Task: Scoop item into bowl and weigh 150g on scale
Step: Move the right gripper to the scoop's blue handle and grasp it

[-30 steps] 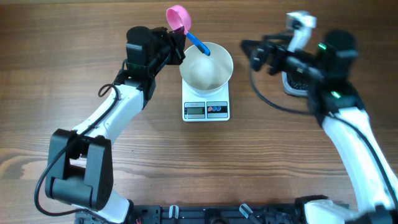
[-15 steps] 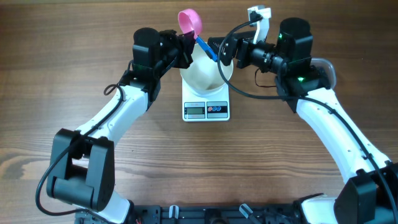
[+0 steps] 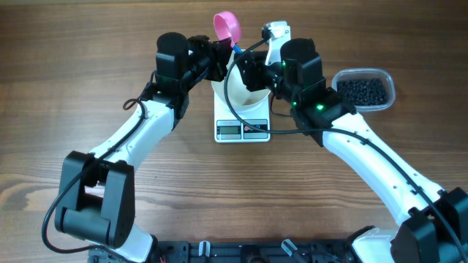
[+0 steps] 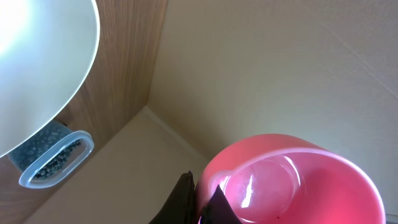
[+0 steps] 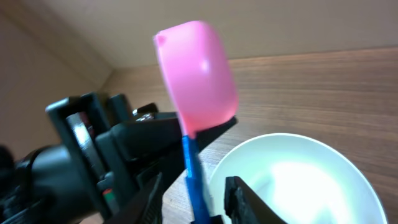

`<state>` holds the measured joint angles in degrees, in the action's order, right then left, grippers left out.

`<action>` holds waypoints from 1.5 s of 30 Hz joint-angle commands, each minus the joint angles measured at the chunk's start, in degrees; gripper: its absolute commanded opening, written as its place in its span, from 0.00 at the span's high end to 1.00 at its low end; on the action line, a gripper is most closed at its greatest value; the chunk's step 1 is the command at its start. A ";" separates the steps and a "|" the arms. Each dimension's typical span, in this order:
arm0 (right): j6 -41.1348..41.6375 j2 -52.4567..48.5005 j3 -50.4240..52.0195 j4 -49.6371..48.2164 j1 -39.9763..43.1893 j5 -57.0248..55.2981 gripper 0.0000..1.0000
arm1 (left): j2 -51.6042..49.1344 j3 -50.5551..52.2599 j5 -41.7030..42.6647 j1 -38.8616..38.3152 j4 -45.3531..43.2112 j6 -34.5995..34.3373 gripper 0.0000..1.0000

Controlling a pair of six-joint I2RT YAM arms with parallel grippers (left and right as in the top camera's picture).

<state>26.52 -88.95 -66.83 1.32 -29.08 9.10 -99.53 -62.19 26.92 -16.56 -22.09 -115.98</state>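
Observation:
My left gripper (image 3: pixel 219 58) is shut on the pink scoop (image 3: pixel 227 26) where its cup meets the blue handle (image 3: pixel 237 50), holding it raised beside the bowl's far rim. In the left wrist view the dark fingertips (image 4: pixel 186 196) pinch the scoop (image 4: pixel 292 180). My right gripper (image 5: pixel 196 186) stands open astride the blue handle (image 5: pixel 193 168), with a gap on each side. The white bowl (image 3: pixel 248 93) sits on the scale (image 3: pixel 242 129), its inside bare white (image 5: pixel 298 180). The black beans (image 3: pixel 363 90) lie in the clear tub at the right.
The clear tub (image 3: pixel 387 82) stands on the wooden table to the right of the scale, behind the right arm. In the left wrist view the tub (image 4: pixel 53 158) shows past the bowl's rim (image 4: pixel 81 87). Both arms crowd the space above the bowl.
My right arm has swung left from over the tub to the scoop's handle, its jaws narrowing round it. The tub of beans is uncovered. The left gripper shifted slightly right.

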 commanded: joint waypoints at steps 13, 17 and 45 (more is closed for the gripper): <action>5.18 -2.56 -0.98 0.42 -0.37 -5.01 0.66 | 0.55 -0.07 -1.46 -0.04 -4.70 -9.03 0.96; 5.09 -2.56 -0.98 -0.87 -0.37 -5.01 0.66 | 0.55 -0.07 -1.46 -0.04 -4.70 -9.03 0.96; 3.10 -1.90 -0.98 -4.85 -0.31 -4.15 0.90 | 0.52 -0.07 -1.40 0.04 -4.00 -8.98 0.93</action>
<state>29.67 -90.80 -66.92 -2.70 -29.67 6.37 -99.53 -62.19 25.36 -16.56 -25.98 -115.98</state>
